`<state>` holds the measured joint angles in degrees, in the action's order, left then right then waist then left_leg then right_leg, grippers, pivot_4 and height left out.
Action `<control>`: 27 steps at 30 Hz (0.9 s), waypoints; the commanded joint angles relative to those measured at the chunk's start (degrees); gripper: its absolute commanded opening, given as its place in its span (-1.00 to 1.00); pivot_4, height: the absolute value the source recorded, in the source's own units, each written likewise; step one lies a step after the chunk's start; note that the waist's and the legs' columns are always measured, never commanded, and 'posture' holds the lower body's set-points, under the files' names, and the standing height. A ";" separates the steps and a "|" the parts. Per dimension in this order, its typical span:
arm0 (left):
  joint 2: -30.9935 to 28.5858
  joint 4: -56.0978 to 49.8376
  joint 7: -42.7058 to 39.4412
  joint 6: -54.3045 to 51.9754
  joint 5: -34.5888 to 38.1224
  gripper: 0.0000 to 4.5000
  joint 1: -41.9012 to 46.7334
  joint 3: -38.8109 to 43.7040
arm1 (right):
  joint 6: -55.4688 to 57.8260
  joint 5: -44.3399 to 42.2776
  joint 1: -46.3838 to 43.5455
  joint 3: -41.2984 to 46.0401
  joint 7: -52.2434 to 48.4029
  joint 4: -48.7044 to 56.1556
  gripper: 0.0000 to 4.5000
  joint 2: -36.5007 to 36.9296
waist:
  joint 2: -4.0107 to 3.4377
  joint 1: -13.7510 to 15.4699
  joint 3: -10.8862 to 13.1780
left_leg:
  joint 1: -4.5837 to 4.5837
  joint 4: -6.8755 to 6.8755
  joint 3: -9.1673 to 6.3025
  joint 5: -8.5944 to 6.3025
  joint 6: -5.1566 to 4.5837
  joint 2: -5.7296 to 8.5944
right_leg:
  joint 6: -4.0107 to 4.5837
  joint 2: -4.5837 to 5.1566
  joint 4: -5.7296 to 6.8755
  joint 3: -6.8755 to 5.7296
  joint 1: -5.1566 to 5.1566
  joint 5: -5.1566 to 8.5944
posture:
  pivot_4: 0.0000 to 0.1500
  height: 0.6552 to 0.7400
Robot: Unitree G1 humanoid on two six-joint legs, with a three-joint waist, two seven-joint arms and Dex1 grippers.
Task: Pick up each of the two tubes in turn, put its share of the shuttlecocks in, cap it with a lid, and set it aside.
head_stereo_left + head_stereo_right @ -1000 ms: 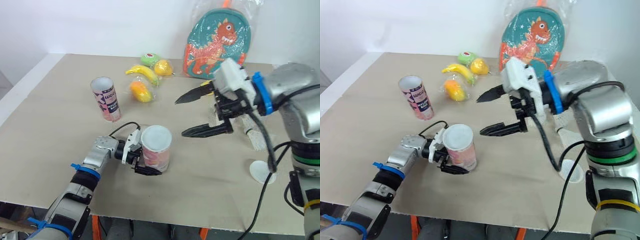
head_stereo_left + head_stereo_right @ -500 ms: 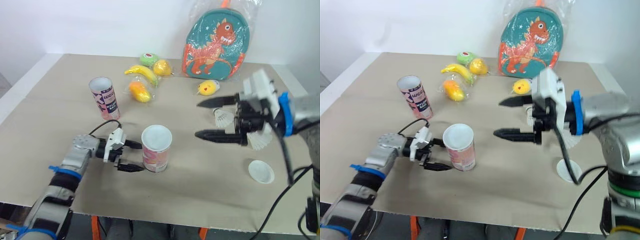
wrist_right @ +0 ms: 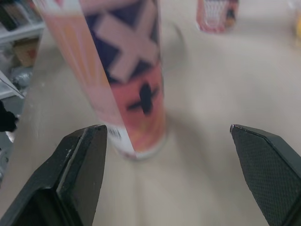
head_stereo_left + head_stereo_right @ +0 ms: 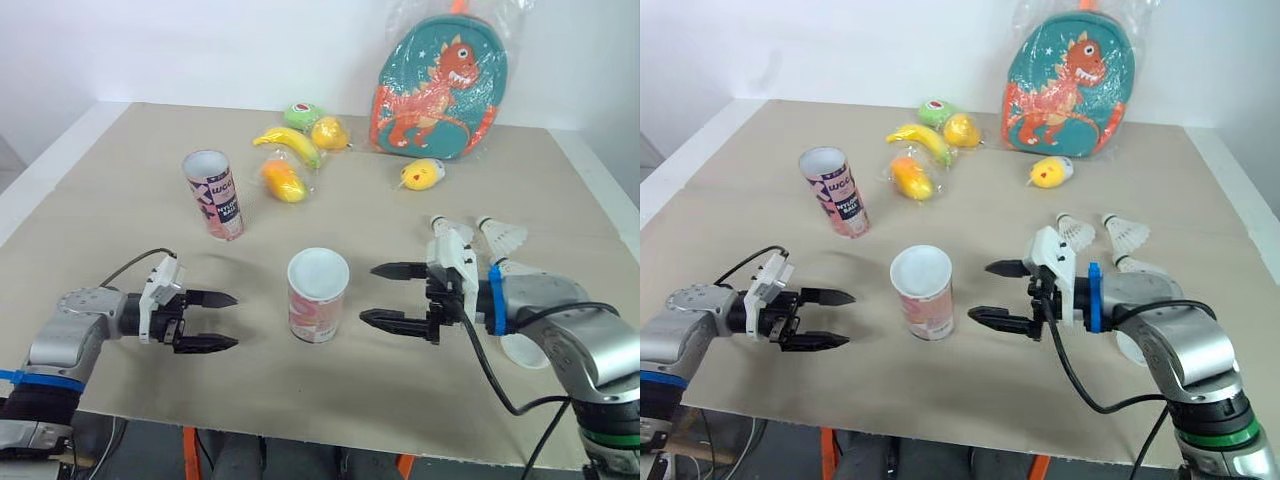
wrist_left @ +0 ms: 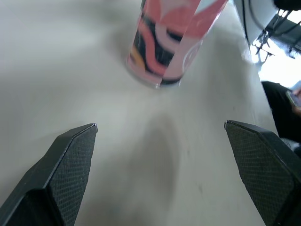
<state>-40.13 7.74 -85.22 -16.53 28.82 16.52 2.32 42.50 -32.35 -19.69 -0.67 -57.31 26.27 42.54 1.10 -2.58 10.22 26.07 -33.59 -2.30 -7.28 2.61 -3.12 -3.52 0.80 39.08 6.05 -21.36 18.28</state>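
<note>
Left gripper (image 4: 236, 320) is wide open and empty, low over the table (image 4: 120, 180) by the near edge. Right gripper (image 4: 368, 292) is spread as well, holding nothing, facing it. Between them, clear of both, the near tube (image 4: 318, 297) stands upright. Its top is white; capped or not, can't tell. Both wrist views cut its top off. Far tube (image 4: 212, 193) stands upright toward the left edge. Shuttlecocks (image 4: 500, 235) lie by the right edge, one half hidden behind the right arm, as is the lid (image 4: 518, 352).
</note>
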 commanded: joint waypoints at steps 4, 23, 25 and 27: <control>1.29 -5.14 1.89 4.34 2.76 1.00 -2.41 3.66 | -2.07 0.26 -1.84 -2.70 -0.25 -0.26 0.99 -1.07 | 0.04 -0.02 0.03 | 0.05 0.01 -0.02 -0.01 0.00 0.00 | 0.02 -0.03 0.00 0.00 -0.05 0.02 | 1.00 1.00; 0.98 -16.97 6.94 0.52 6.28 1.00 -2.51 3.30 | -9.00 5.64 -6.87 -12.47 -3.92 -8.34 0.99 -6.16 | 0.13 -0.06 0.07 | 0.05 -0.04 -0.07 0.00 0.00 0.00 | 0.00 -0.05 0.02 -0.03 -0.01 -0.02 | 1.00 1.00; 1.03 -17.28 7.12 0.27 6.24 1.00 -2.11 2.77 | -9.51 6.09 -7.47 -13.03 -4.15 -9.22 0.99 -6.89 | 0.13 -0.06 0.07 | 0.05 -0.05 -0.07 0.00 0.00 0.01 | 0.00 -0.05 0.02 -0.03 0.01 -0.02 | 1.00 1.00; 1.04 -17.64 7.50 -0.05 6.23 1.00 -1.72 2.32 | -10.01 6.48 -7.95 -13.29 -4.49 -9.90 0.99 -7.49 | 0.13 -0.06 0.07 | 0.05 -0.06 -0.08 0.00 0.01 0.01 | 0.00 -0.05 0.02 -0.03 0.02 -0.02 | 1.00 1.00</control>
<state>-38.78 -7.76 -77.96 -16.39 34.23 14.08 4.38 33.75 -25.98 -26.33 -13.83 -61.20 16.02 35.37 1.23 -2.64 10.29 26.12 -33.64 -2.38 -7.28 2.62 -3.10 -3.52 0.75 39.09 6.01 -21.34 18.26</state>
